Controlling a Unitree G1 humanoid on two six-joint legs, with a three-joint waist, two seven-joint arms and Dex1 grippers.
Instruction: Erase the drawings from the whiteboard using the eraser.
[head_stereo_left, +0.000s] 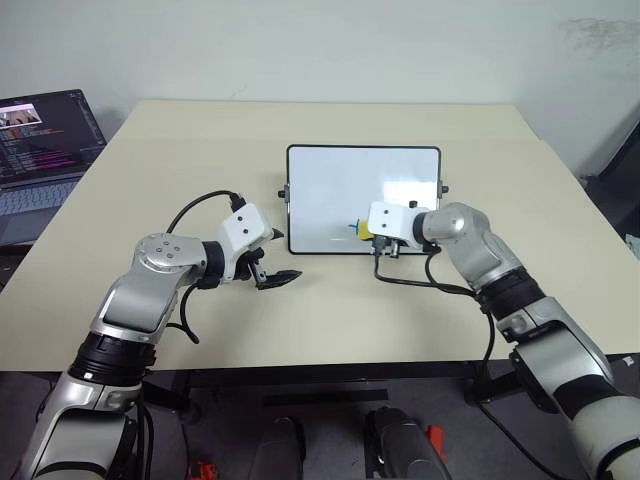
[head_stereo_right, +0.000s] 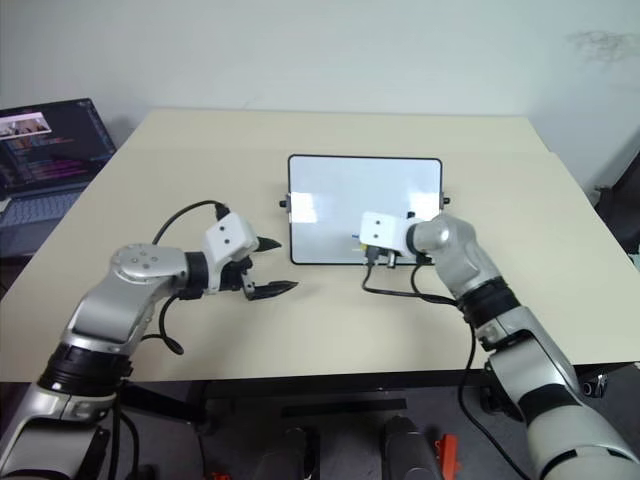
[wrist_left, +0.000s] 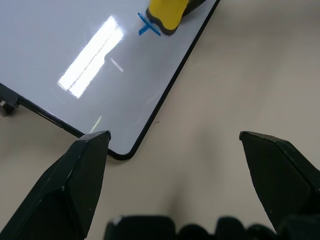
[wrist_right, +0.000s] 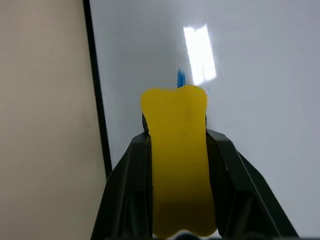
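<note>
My right end effector is clamped on the yellow eraser, one black finger on each side, and the eraser's tip rests on the whiteboard near its front edge. A blue mark of the drawings peeks out right beside the eraser's tip; the rest of the board surface I can see is white with glare. The whiteboard lies flat in the middle of the beige tabletop. My left end effector hangs empty, fingers spread wide, above the tabletop just off the board's near left corner. A laptop sits at the far left.
</note>
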